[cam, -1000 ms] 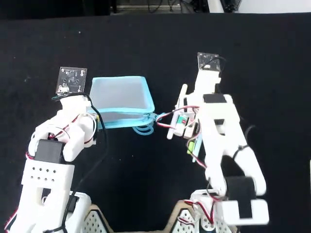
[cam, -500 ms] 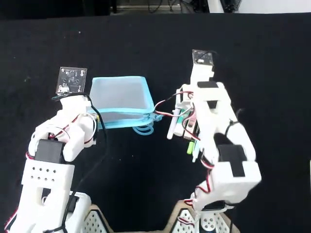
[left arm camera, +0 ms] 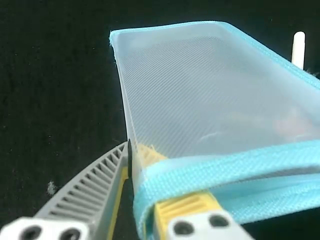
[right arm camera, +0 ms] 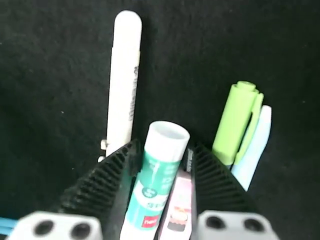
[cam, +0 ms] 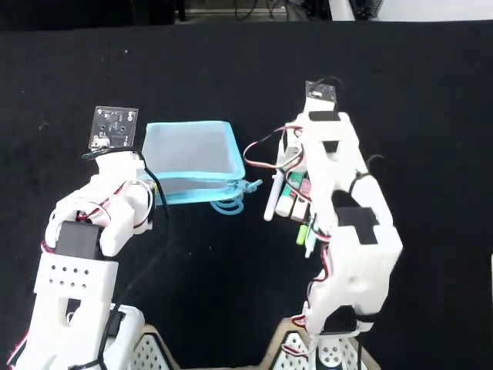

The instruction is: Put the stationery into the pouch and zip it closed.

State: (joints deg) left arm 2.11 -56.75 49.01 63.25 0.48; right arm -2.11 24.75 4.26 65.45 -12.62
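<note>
Two arms stand over a black table (cam: pixel 431 92); in the high view a pale blue pouch (cam: pixel 190 154) lies left of centre, its near corner hidden by the left arm; the left gripper (left arm camera: pixel 131 150) is clenched on the pouch's trimmed edge. Right of centre, the right arm covers much of the stationery; the right gripper (right arm camera: pixel 162 150), jaws parted, straddles a glue stick (right arm camera: pixel 157 170) and a pink item (right arm camera: pixel 177 205) that is cut off and hard to identify; beside them lie a white pen (right arm camera: pixel 122 80), a green marker (right arm camera: pixel 237 120) and a pale blue pen (right arm camera: pixel 255 145), all outside the pouch.

Light is bright and even over my black table (cam: pixel 431 116), almost without shadows. My white arms (cam: pixel 339 177) glare a little; the pouch (left arm camera: pixel 210 95) shines softly.
</note>
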